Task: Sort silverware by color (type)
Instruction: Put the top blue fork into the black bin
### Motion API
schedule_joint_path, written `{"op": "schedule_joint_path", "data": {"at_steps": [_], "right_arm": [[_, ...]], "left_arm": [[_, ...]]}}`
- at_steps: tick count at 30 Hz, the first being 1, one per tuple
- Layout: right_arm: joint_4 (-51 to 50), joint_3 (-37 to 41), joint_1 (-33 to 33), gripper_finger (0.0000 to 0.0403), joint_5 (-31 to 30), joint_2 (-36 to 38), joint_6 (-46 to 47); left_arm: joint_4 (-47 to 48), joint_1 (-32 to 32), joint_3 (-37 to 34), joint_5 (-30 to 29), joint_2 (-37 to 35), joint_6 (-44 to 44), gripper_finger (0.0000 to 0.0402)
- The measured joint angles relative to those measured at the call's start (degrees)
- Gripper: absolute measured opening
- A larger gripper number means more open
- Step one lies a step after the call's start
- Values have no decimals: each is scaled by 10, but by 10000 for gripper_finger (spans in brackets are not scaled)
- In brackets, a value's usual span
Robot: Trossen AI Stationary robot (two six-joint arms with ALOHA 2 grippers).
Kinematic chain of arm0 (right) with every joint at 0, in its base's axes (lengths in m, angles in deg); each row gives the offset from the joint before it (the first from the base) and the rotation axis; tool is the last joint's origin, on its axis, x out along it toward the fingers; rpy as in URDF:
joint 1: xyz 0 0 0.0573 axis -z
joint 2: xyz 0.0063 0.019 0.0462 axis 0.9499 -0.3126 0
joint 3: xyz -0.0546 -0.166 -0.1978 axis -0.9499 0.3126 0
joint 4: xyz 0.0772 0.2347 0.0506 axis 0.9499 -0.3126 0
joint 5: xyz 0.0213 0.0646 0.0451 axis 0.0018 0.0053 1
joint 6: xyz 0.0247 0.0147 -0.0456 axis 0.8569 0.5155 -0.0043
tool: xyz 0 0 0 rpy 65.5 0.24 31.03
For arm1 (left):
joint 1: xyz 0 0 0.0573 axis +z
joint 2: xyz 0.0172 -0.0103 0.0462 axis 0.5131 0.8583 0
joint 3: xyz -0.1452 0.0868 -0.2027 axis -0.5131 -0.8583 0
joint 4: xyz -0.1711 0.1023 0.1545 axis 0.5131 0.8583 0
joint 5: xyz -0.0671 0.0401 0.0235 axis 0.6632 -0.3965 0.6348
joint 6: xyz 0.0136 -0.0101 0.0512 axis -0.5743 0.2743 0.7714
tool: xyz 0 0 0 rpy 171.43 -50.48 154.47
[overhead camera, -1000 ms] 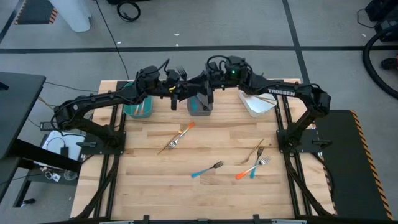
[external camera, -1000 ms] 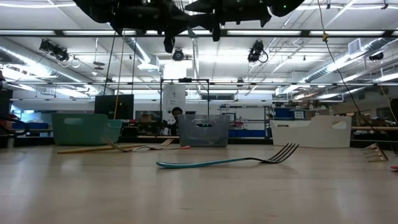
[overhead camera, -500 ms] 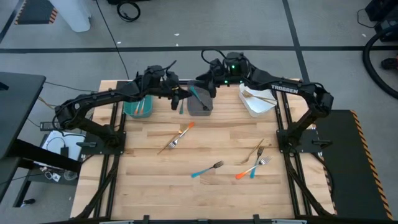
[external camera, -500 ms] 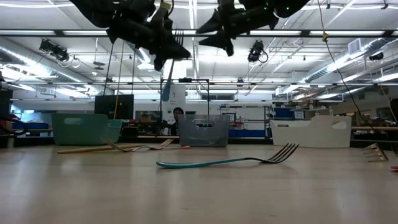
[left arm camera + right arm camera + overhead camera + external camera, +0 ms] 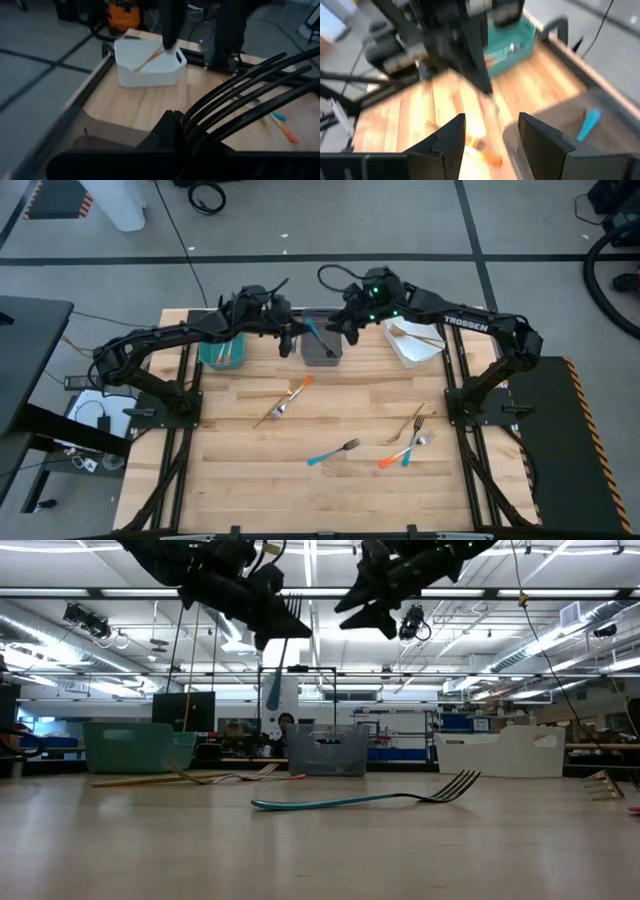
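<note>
My left gripper (image 5: 292,340) is shut on a blue-handled fork (image 5: 275,680) above the far edge of the table, beside the grey bin (image 5: 322,350). The fork's silvery tines (image 5: 240,102) stick out past the fingers, and its blue handle (image 5: 316,336) hangs down beside the bin. My right gripper (image 5: 345,328) hovers open just to the right of it, holding nothing; its fingers (image 5: 452,140) stand wide apart. More forks lie flat on the table: an orange and a tan one (image 5: 285,400), a blue one (image 5: 333,452), and several (image 5: 408,440) at the right. My left gripper pinches the fork between its two fingers near the neck (image 5: 287,632), just below the tines. The fingers come from the table's left, slanting slightly down. The tines point up and the blue handle (image 5: 274,688) hangs below, clear of the grey bin.
A teal bin (image 5: 220,352) holding forks stands at the far left. A white bin (image 5: 415,345) with a tan fork inside stands at the far right, and the grey bin sits between them. The table's near half is bare wood apart from the loose forks.
The two grippers, close together above the grey bin a second ago, are still close together, and my right gripper has gone slightly to the right. The blue fork has tipped and now hangs handle down from my left gripper.
</note>
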Motion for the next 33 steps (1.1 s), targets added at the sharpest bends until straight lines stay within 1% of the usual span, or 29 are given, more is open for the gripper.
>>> {"op": "schedule_joint_path", "data": {"at_steps": [4,8,13,16,19,24,28,33], "right_arm": [[-48,0,-13,189,-6,0,-11],[-89,0,-26,189,-20,0,-12],[-149,0,-38,189,-29,1,1],[-187,0,-43,189,-40,10,19],[-214,0,-49,189,-65,27,28],[-218,0,-63,189,-100,58,38],[-218,0,-73,189,-125,74,54],[-221,0,-84,189,-127,79,77]], "left_arm": [[27,0,38,-13,4,57,1],[66,1,80,-19,34,110,1],[65,-6,112,-19,70,224,0],[63,-7,116,-19,85,300,0],[58,-6,116,-22,96,367,1],[54,-7,117,-23,114,464,3],[40,-7,117,-14,135,520,4],[28,-7,117,-7,160,576,5]]}}
